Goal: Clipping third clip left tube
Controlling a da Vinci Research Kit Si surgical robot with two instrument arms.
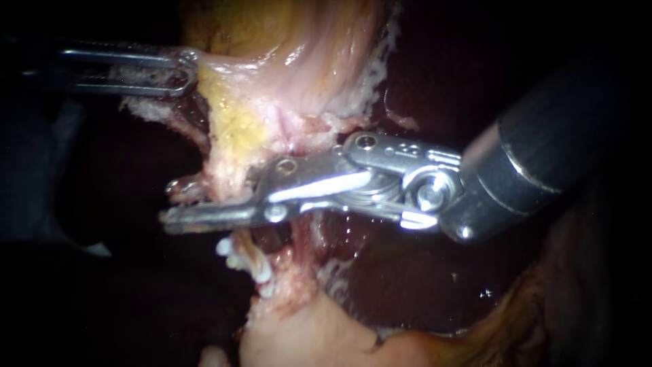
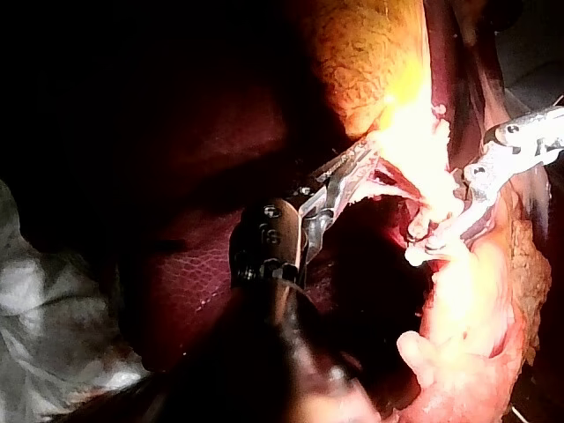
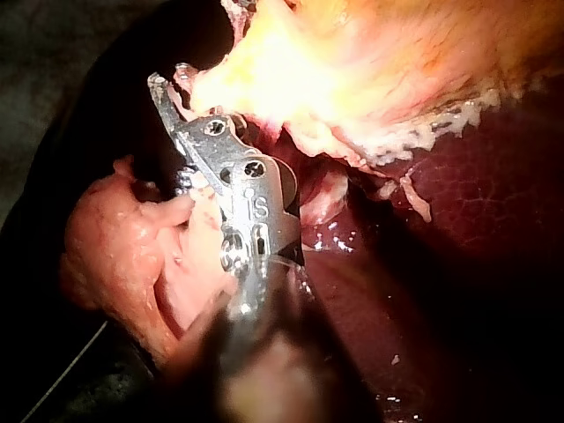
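My right instrument [image 1: 171, 202] comes in from the right, and its long metal jaws lie across the left tube [image 1: 227, 183], one on each side, pressed against it. The tube is a pale pink strand running down from the yellow-pink gallbladder [image 1: 272, 75]. Two white clips [image 1: 229, 253] sit on this tube just below the jaws. At the upper left, my left instrument [image 1: 185, 70] is shut on a fold of the gallbladder's edge and holds it taut. In the right wrist view the jaws [image 3: 172, 84] reach under the bright tissue. The left wrist view shows my left instrument [image 2: 366, 159] gripping the same bright tissue.
Dark red liver [image 1: 421, 272] fills the background to the right and below. A pale lump of tissue [image 1: 305, 336] lies at the bottom centre. A second thin pink strand [image 1: 303, 238] runs down just right of the clipped tube. The left side is dark.
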